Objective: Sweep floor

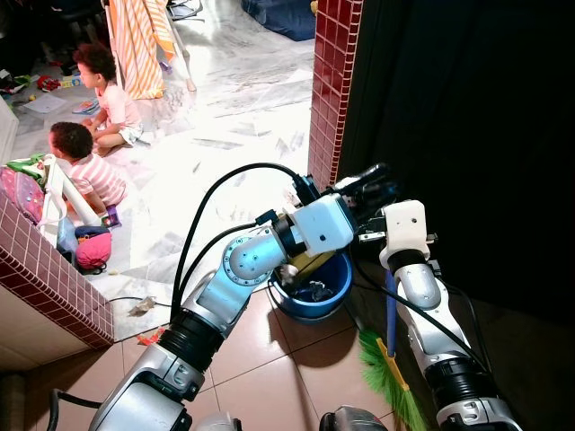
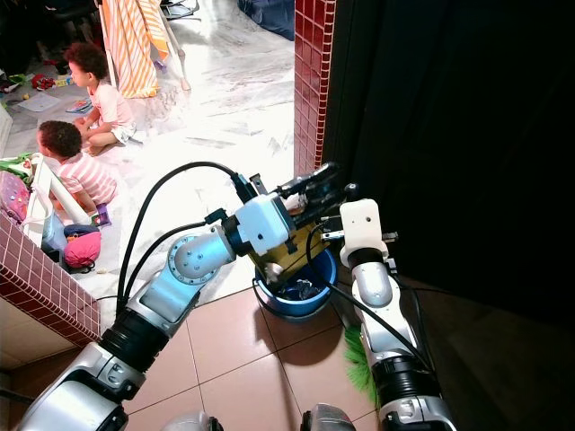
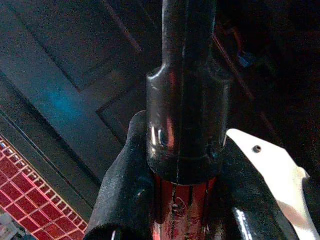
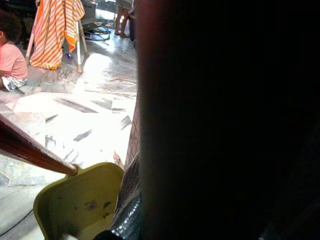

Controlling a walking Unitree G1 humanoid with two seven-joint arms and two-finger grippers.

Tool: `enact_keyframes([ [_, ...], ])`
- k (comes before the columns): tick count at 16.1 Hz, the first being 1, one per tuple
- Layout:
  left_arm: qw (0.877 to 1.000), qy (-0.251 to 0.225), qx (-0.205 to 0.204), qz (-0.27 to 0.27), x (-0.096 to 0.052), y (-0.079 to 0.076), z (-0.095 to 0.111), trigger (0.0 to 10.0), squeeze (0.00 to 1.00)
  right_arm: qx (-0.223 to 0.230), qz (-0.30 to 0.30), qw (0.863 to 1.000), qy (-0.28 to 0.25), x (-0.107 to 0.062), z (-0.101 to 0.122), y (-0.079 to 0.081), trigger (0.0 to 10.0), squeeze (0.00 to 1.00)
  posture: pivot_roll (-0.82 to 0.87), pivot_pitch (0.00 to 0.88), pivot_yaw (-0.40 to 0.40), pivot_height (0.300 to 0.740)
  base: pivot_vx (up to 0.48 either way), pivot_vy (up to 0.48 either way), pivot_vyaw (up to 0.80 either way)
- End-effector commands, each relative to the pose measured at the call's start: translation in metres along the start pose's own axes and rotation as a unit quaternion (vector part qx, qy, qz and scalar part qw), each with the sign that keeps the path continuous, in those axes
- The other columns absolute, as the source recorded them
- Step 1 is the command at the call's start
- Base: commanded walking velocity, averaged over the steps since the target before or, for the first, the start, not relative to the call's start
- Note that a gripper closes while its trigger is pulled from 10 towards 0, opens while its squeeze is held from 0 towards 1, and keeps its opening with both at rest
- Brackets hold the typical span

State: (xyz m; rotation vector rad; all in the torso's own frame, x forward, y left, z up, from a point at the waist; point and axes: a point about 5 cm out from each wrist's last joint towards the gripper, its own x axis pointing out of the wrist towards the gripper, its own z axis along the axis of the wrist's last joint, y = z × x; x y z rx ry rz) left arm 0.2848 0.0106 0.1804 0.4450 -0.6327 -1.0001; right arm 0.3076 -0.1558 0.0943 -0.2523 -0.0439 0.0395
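Broom [image 1: 392, 373] upright, green bristles down; left gripper [image 3: 175, 200] clamped on handle, right gripper's [image 1: 388, 235] closure unclear; two children.

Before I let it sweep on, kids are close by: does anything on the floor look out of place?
Yes: a crumpled scrap and a red bit lie by the low red-tiled wall, and toys are scattered around the two people sitting on the marble.

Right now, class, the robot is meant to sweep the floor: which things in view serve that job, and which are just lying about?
For the job:
- green broom, beside the right arm
- yellow dustpan
- left hand, closed on a dark red handle
- blue bucket holding rubbish

Lying about:
- striped cloth on its stand
- toys near the two seated children
- pink cap
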Motion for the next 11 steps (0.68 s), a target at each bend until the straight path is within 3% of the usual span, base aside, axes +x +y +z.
enact_keyframes([
  [1,0.999,-0.017,0.038,-0.016,0.002,0.005,0.008,10.0,0.00,-0.011,-0.002,1.000,-0.027,0.005,0.011,-0.001,10.0,0.00,-0.08,0.000,0.048,0.740,0.000,0.000,0.00],
  [3,0.999,-0.021,0.042,0.008,0.003,0.009,0.009,10.0,0.00,-0.012,0.000,1.000,-0.026,0.004,0.011,0.000,10.0,0.00,-0.08,0.000,0.048,0.740,0.000,0.000,0.00],
  [5,0.997,-0.021,0.029,0.074,0.004,0.028,0.010,10.0,0.00,-0.012,0.002,1.000,-0.026,0.004,0.010,0.001,10.0,0.00,-0.08,0.000,0.048,0.740,0.000,0.000,0.00],
  [9,0.971,-0.028,-0.011,0.238,-0.010,0.080,0.019,10.0,0.00,-0.011,0.006,1.000,-0.026,0.005,0.010,0.003,10.0,0.00,-0.07,0.000,0.042,0.740,0.000,0.000,0.00],
  [11,0.960,-0.035,-0.001,0.276,-0.017,0.096,0.027,10.0,0.00,-0.011,0.009,1.000,-0.026,0.005,0.010,0.004,10.0,0.00,-0.06,0.000,0.036,0.740,0.000,0.000,0.00],
])
